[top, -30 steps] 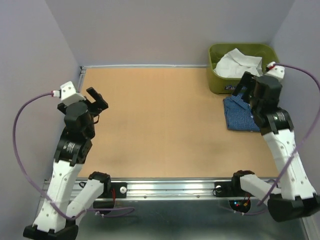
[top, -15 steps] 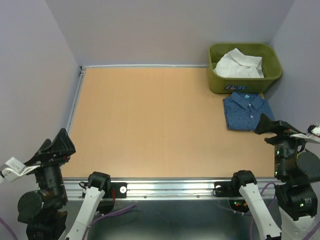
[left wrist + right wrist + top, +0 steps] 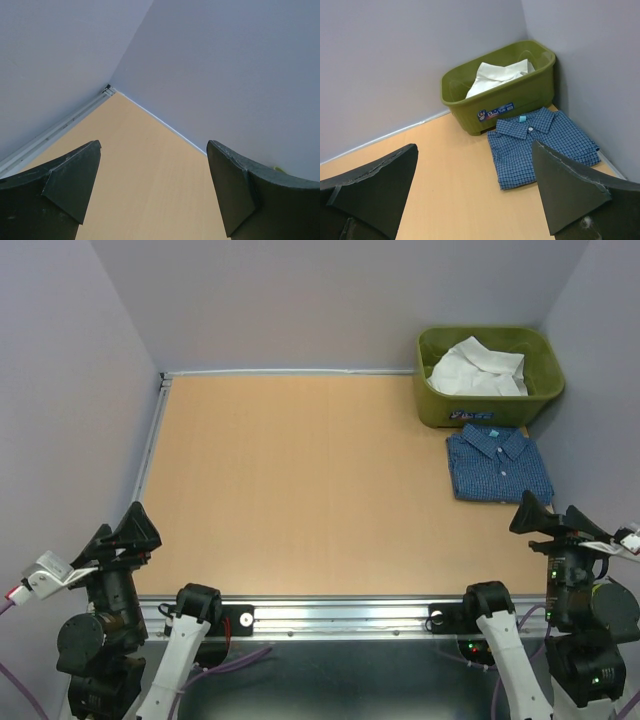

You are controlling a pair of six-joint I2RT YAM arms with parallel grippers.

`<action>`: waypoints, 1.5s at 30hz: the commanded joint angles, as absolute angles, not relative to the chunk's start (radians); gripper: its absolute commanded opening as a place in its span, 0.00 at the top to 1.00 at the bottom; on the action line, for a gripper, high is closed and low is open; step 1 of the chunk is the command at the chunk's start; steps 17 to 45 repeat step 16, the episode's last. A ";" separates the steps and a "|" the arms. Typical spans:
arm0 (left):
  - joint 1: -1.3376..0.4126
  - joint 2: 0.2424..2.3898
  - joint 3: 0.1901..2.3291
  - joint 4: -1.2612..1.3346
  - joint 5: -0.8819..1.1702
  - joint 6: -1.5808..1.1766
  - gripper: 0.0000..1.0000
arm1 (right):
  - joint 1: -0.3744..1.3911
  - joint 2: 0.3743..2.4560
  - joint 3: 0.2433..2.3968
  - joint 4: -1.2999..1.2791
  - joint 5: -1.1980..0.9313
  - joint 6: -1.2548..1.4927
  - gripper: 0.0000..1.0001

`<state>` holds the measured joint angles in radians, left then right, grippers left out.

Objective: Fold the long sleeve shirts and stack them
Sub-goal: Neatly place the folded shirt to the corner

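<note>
2 grippers [image 3: 120, 528] [image 3: 550, 512] back; R off shirt [image 3: 498, 466]

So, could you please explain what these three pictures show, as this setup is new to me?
The machine is two robot arms bolted at the near edge of a table. The wide picture comes from a fixed camera above and behind them; the other two come from cameras on each wrist, so the dark wedges at the bottom are that arm's own fingers. The left gripper and right gripper both stand open and hold nothing. A folded blue checked shirt lies on the table's far right, just in front of an olive-green tub with a crumpled white shirt inside.
</note>
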<state>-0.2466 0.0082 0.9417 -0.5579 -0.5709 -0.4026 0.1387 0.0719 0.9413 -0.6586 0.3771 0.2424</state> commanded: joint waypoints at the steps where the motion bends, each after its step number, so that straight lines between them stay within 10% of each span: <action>1: -0.242 -0.095 0.934 -0.494 -0.598 -0.385 0.01 | 0.135 0.066 0.928 -0.620 0.368 0.227 0.00; 45: -0.242 -0.092 0.893 -0.434 -0.609 -0.380 0.01 | 0.137 0.063 0.888 -0.588 0.367 0.203 0.00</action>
